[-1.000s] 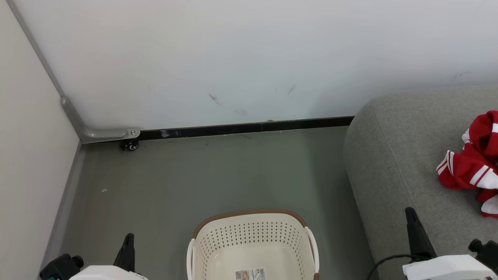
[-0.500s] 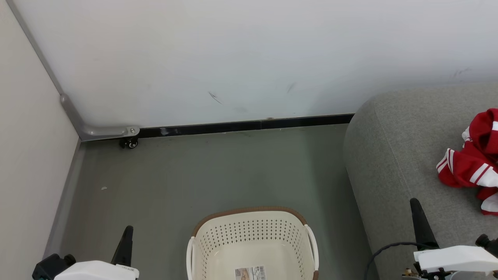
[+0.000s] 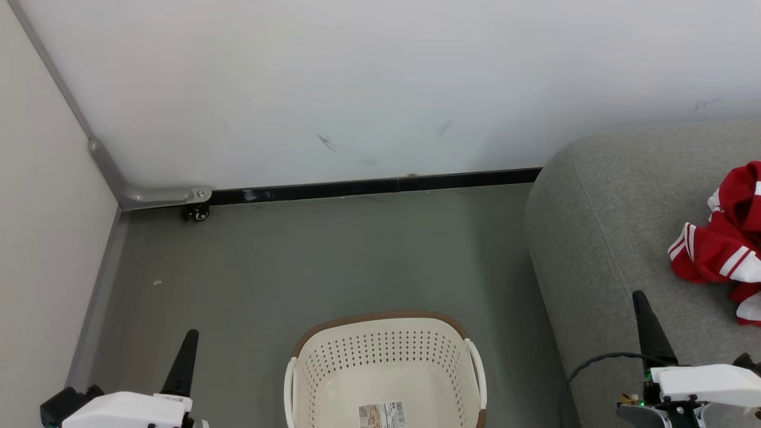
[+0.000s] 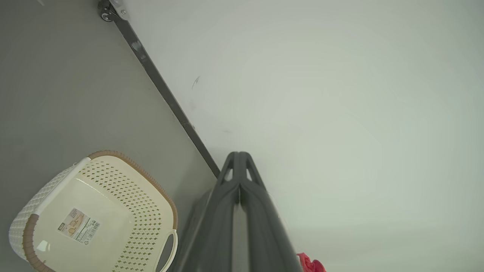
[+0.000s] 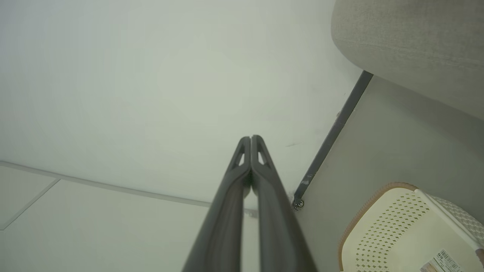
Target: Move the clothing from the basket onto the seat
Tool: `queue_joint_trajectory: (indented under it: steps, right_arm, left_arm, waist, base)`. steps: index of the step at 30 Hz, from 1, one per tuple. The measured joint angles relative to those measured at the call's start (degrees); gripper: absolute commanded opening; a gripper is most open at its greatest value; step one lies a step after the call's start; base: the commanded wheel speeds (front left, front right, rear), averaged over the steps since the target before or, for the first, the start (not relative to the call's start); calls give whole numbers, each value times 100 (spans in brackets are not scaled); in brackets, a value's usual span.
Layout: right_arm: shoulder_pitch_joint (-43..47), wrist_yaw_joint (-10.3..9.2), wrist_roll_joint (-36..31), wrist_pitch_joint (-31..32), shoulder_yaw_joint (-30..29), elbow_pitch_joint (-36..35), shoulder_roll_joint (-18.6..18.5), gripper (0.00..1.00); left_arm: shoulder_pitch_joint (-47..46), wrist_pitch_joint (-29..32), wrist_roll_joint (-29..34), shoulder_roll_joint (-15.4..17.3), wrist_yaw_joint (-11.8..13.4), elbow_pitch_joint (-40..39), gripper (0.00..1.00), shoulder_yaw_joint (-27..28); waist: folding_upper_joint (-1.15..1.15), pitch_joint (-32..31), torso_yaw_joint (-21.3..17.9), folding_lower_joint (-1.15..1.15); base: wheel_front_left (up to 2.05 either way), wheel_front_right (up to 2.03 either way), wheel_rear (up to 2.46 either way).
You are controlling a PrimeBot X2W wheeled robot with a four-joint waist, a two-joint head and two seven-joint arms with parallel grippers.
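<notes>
Soft red clothing [image 3: 722, 249] crumpled on rounded fabric seat [image 3: 600, 226].

Clothing [image 3: 722, 255] cut by right edge; basket [image 3: 383, 362] by bottom.

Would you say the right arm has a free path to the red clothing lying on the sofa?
Probably yes: the right gripper, shut and empty, hangs by the sofa near the red clothing, with only bare cushion between them; it would have to open first.

I'm looking at a staged living-room set: grey sofa [image 3: 600, 238], laundry basket [image 3: 380, 351], bare partition wall [image 3: 357, 89] on a caster [image 3: 198, 213].
</notes>
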Motion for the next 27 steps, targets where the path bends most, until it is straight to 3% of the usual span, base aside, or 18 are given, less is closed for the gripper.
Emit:
queue_joint_trajectory:
  steps: [21, 27]
  right_arm:
    - [-236, -1, 1706, 356, -171, -15, -3, 0]
    - [-296, -1, 1802, 381, -188, -29, -4, 0]
  left_arm:
    - [-131, 361, -1684, -67, -365, -130, 0, 315]
    - [-132, 380, -1825, -76, -393, -147, 0, 334]
  waist:
    - [0, 89, -12, -3]
    - [0, 92, -13, -3]
  base:
    - [0, 0, 0]
    - [0, 0, 0]
